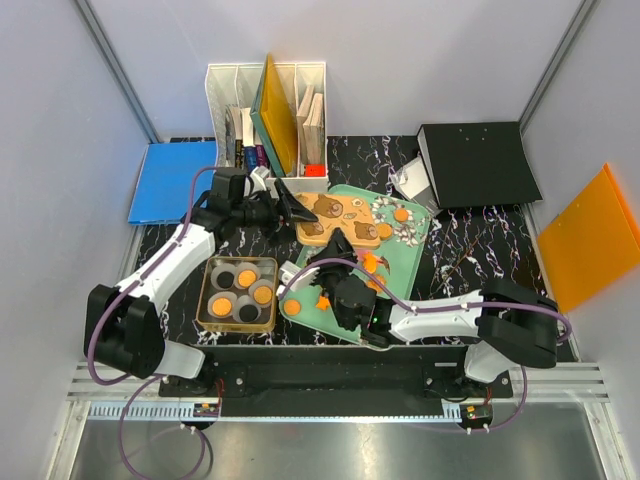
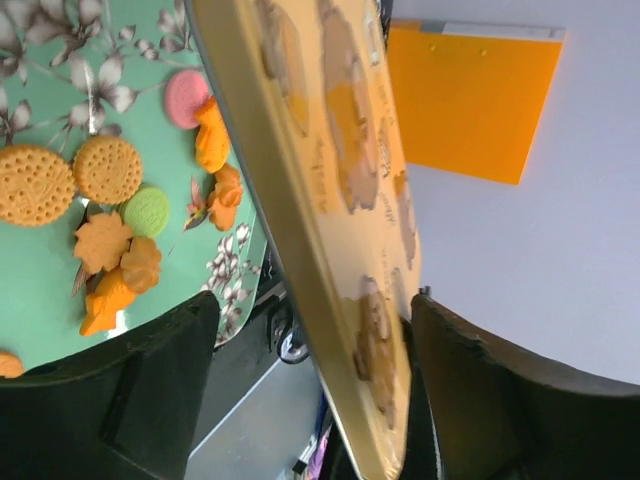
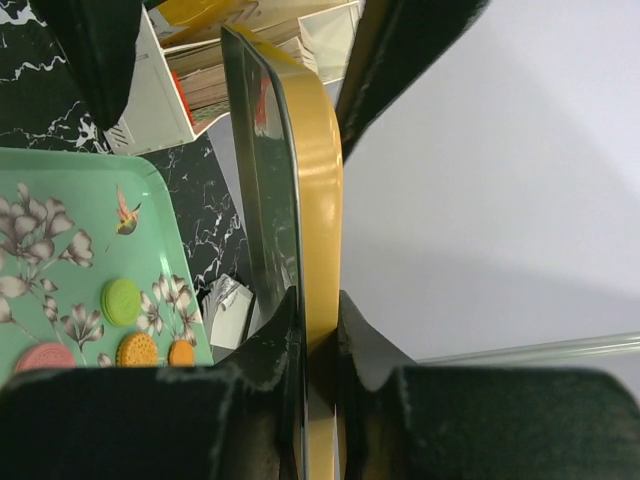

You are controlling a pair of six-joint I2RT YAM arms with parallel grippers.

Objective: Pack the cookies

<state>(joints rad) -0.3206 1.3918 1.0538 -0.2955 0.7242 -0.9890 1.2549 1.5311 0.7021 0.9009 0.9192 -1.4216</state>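
A gold tin lid [image 1: 335, 222], printed with brown bears, hangs over the mint-green tray [image 1: 405, 268]. My right gripper [image 1: 322, 265] [image 3: 318, 297] is shut on the lid's rim [image 3: 318, 150]. My left gripper [image 1: 287, 208] [image 2: 312, 300] is open and straddles the opposite edge of the lid [image 2: 340, 150]; one finger lies against its printed face and the other stands apart. Loose cookies [image 1: 400, 214] lie on the tray: orange [image 2: 108, 168], pink [image 2: 185, 97] and green [image 3: 121, 300]. Others sit in paper cups inside the gold tin [image 1: 240, 292], left of the tray.
A white file organiser [image 1: 265, 110] with a yellow folder stands at the back. A blue folder [image 1: 170, 180] lies back left, a black binder [image 1: 478, 165] back right and an orange folder [image 1: 590, 235] far right. White flowers are printed on the tray.
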